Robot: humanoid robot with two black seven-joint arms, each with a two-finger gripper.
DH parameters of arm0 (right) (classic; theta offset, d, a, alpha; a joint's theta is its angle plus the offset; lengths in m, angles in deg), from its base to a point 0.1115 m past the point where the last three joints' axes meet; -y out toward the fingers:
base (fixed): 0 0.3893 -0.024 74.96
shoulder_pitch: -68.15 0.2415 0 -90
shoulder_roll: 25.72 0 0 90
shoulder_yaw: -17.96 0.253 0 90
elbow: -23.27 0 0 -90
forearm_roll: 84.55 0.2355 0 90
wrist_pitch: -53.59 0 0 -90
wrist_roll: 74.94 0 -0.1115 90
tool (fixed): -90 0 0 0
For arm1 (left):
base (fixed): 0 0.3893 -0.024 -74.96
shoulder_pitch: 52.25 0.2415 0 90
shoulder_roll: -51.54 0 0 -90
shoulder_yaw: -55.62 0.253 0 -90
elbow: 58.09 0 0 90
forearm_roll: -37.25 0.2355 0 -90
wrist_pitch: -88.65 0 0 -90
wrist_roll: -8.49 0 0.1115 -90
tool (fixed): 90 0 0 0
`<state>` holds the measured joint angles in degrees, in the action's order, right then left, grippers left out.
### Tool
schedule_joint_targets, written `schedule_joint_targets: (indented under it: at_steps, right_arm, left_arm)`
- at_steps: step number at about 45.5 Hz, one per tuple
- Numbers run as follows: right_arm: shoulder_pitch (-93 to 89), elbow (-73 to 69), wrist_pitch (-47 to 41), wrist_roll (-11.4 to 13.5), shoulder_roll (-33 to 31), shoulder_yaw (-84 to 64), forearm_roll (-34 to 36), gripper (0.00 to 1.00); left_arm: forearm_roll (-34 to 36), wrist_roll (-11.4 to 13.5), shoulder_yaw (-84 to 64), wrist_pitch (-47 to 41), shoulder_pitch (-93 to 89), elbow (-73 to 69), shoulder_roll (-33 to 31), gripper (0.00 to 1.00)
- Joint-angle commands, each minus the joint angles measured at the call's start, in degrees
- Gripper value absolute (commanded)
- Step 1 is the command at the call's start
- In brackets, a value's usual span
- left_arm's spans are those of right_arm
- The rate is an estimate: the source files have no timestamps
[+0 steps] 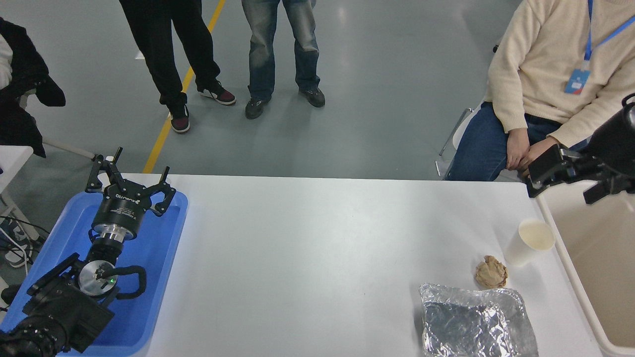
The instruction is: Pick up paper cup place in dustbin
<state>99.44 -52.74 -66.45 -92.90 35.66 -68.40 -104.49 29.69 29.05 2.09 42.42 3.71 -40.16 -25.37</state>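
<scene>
The paper cup stands upright, cream-white, near the table's right edge, just left of the dustbin. The dustbin is a large beige tub at the right edge, seen partly, and nothing shows in the part I can see. My right gripper comes in from the right edge and hovers over the dustbin's far left corner, beyond the cup and apart from it. My left gripper is parked open and empty over the blue tray at the lower left.
A crumpled brown paper ball lies just left of the cup. A crinkled silver foil tray sits at the front edge. A blue tray is at the left. A seated person is near the right arm; two people stand behind.
</scene>
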Motion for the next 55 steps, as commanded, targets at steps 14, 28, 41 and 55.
schedule_joint_targets:
  at_steps: [14, 28, 41, 55]
  right_arm:
    - [-28.21, 18.52, 11.93, 0.12, -1.79, 8.23, 0.34, 1.00]
    - [-41.47, 24.58, 21.77, 0.12, -1.70, 12.44, 3.41, 1.00]
    - [-48.34, 31.35, 23.01, 0.12, -0.91, 14.56, 7.64, 1.00]
    - [-52.38, 33.82, 30.91, 0.12, -0.03, 15.35, 12.47, 1.00]
  left_arm:
    - [0.10, 0.00, 0.00, 0.00, -0.06, 0.09, -0.09, 1.00]
    - [0.01, 0.00, 0.00, 0.00, -0.06, 0.09, 0.00, 1.00]
    - [0.01, 0.09, 0.00, 0.00, -0.06, 0.00, 0.00, 1.00]
    - [0.01, 0.09, 0.00, 0.00, -0.06, 0.09, 0.00, 1.00]
